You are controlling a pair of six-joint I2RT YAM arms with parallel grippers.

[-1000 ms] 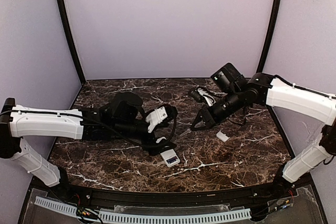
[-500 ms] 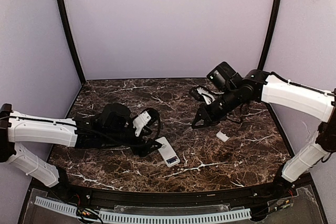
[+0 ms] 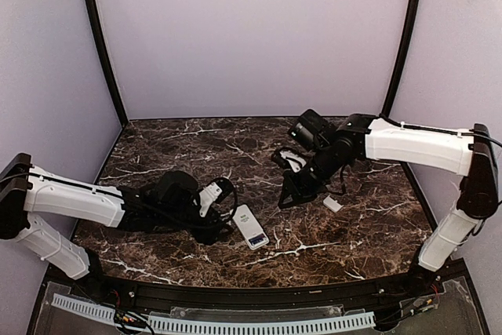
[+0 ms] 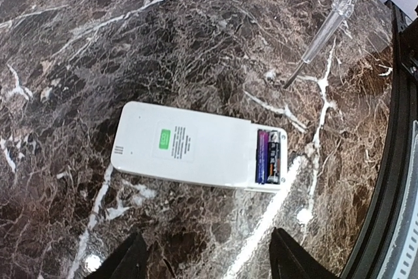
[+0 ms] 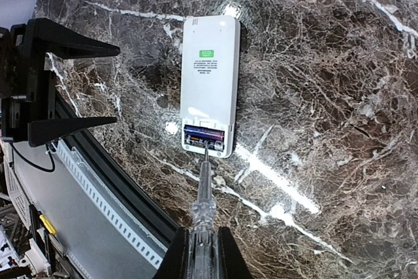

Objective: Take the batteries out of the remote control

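Here's the dark marble worktop, with the remote control lying flat on it, back upward, its battery bay uncovered at one end. The step in hand looks like prying. The screwdriver points down at the remote's bay end, though the left wrist view shows its tip short of the remote, not touching. The small white cover piece lies well apart from the remote, off its right long side. The batteries sit side by side in the bay.

To do this well, the remote wants pinning first, or it will likely skate on the marble. Then the tip should go under one battery's end and lever gently upward.

The left arm stretches low over the worktop toward the remote's left long side. The left gripper sits just off that side, jaws parted and gripping nothing.

The right arm reaches in from beyond the remote with its wrist pitched steeply down. The right gripper has its jaws clamped on the screwdriver's clear handle.
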